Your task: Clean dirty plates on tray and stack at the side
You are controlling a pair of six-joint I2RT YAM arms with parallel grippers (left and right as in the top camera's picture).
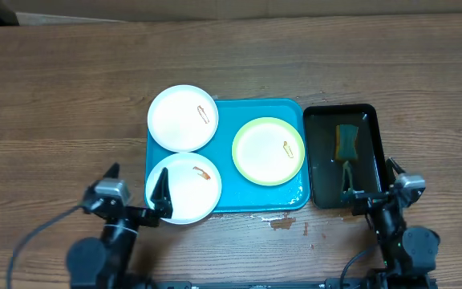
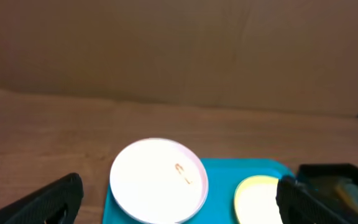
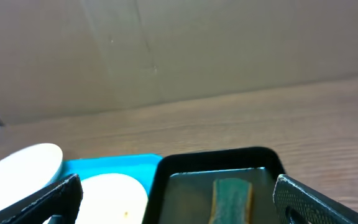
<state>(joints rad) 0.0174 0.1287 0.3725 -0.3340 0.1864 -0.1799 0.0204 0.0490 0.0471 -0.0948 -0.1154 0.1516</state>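
My left gripper (image 1: 136, 183) and right gripper (image 1: 370, 178), lower frame, both spread wide. Centre: turquoise tray (image 1: 224, 128) bearing green-rimmed plate (image 1: 268, 150); upper white plate (image 1: 183, 118) and lower white plate (image 1: 192, 193) overhang its left edge.

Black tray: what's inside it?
A green-and-yellow sponge lies inside the black tray, apparently in shallow liquid. The tray floor under the sponge is covered.
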